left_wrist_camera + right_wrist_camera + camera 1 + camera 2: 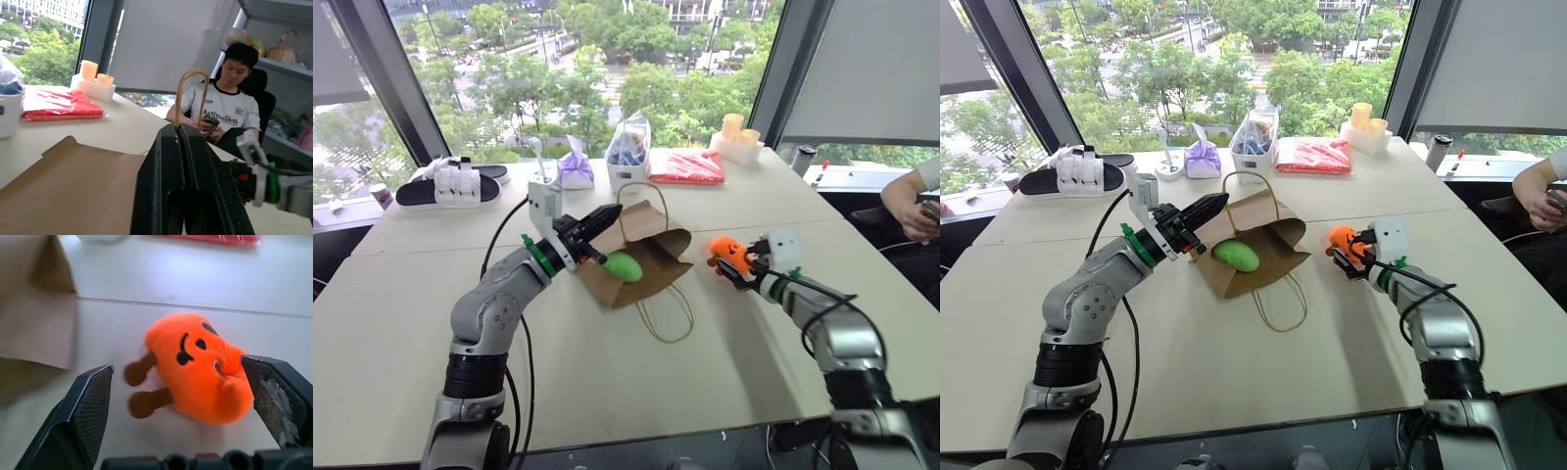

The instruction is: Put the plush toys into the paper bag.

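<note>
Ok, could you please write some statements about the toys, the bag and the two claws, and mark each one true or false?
1. The left claw is shut on a cord handle of the paper bag. True.
2. The orange plush toy is already inside the bag. False: it lies on the table, beside the bag.
3. The right claw is open with the orange toy between its fingers. True.
4. The green plush toy lies at the mouth of the bag. True.
5. The paper bag stands upright. False: it lies on its side.
</note>
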